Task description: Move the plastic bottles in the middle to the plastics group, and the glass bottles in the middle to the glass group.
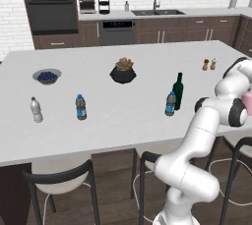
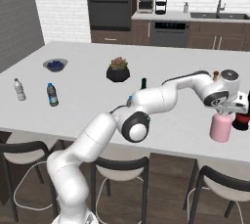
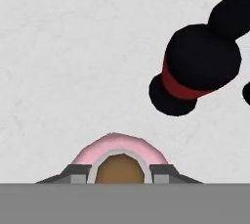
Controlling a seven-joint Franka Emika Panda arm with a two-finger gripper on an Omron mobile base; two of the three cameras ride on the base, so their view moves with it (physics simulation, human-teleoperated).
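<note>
The gripper (image 3: 121, 174) was clamped on the neck of the pink bottle (image 2: 220, 127), which stood at the counter's (image 1: 123, 111) right end just beside a black-and-red bottle (image 3: 195, 71). The blue-labelled water bottle (image 1: 170, 104) stood near the green bottle (image 1: 178, 91); no label writing was legible.

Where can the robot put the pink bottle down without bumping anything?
Bare counter lies open beside the pink bottle held in the gripper, on the side away from the black-and-red bottle. Toward that bottle it's crowded.
</note>
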